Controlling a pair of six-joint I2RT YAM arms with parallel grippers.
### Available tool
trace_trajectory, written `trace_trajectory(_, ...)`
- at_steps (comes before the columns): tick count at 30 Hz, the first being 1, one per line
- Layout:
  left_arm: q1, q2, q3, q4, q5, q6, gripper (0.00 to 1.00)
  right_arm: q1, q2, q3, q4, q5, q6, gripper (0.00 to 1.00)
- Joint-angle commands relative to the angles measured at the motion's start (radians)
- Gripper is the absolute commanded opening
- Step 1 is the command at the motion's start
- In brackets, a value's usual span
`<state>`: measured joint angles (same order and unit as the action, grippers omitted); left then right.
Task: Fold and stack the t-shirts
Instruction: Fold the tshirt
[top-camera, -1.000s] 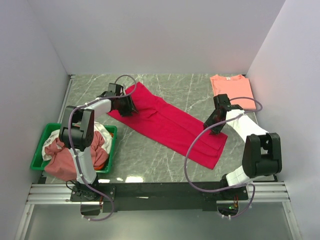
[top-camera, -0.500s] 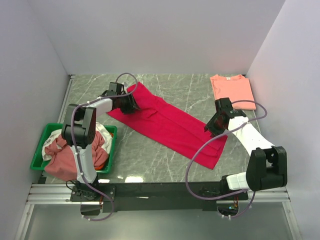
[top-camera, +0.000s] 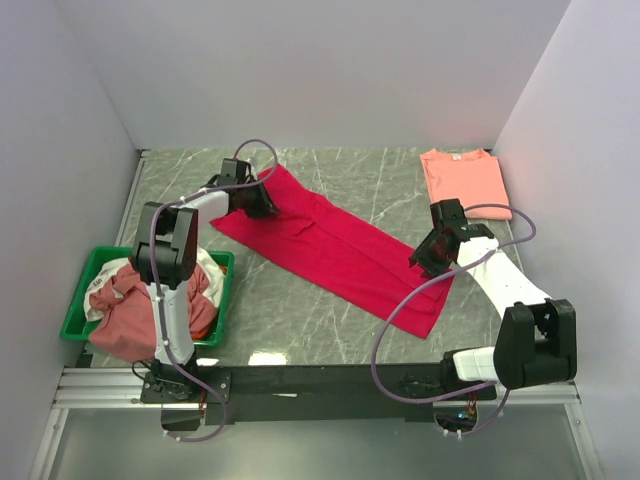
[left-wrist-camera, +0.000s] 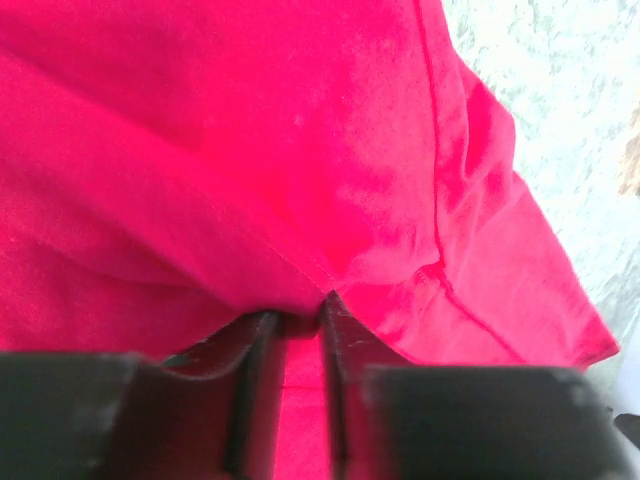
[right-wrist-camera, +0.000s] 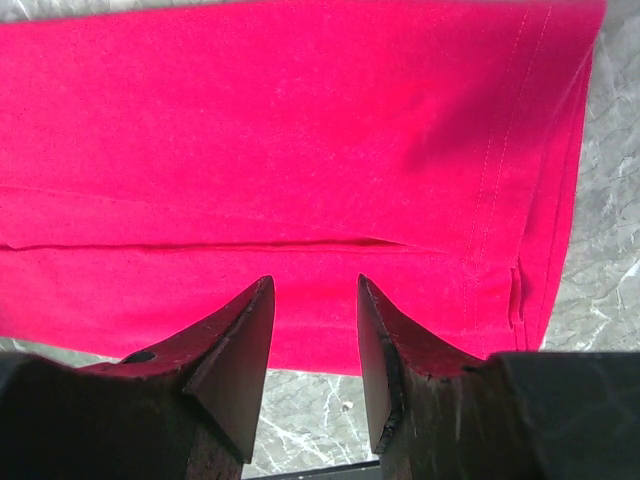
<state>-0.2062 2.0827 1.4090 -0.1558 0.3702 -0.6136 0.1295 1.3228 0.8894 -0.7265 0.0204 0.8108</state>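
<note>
A crimson-red t-shirt (top-camera: 340, 250), folded into a long strip, lies diagonally across the marble table. My left gripper (top-camera: 260, 205) rests on its upper-left end. In the left wrist view the left gripper (left-wrist-camera: 298, 318) has its jaws drawn close, with a fold of the red t-shirt (left-wrist-camera: 300, 150) bunched at the tips and cloth in the gap. My right gripper (top-camera: 425, 258) hovers at the strip's lower-right edge. It stands open (right-wrist-camera: 315, 285) over the red cloth (right-wrist-camera: 300, 120), with nothing between the fingers. A salmon-pink t-shirt (top-camera: 462, 180) lies folded at the back right.
A green tray (top-camera: 82, 285) at the left front holds a heap of several t-shirts, dusty rose, white and orange (top-camera: 150, 300). White walls close in the table at the left, back and right. Each arm's cable loops above the table beside the red t-shirt.
My left gripper has shifted a little toward the back along the red t-shirt's end, and its jaws have narrowed on the cloth. My right arm swung its elbow outward; its jaws stayed as wide.
</note>
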Motion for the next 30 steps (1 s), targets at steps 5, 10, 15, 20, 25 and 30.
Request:
trace_trajectory(5,0.016,-0.018,0.064,-0.059,0.032,-0.018,0.04,0.013,-0.031,-0.006,-0.005,0.026,0.007,0.46)
trace_trajectory(10,0.063,-0.058,0.088,-0.151,0.071,-0.057,0.0,0.019,-0.025,-0.004,-0.002,0.021,0.008,0.46)
trace_trajectory(15,0.103,-0.018,0.16,-0.244,0.137,-0.048,0.04,0.033,-0.004,0.0,0.006,0.015,0.007,0.46)
trace_trajectory(20,0.119,-0.016,0.153,-0.214,0.206,-0.07,0.13,0.047,0.012,0.01,0.006,0.013,0.004,0.46)
trace_trajectory(25,0.119,0.037,0.205,-0.215,0.269,-0.08,0.18,0.052,0.024,0.005,0.009,0.026,0.004,0.46)
trace_trajectory(30,0.119,0.079,0.255,-0.231,0.271,-0.071,0.2,0.053,0.042,-0.015,0.027,0.075,0.01,0.46)
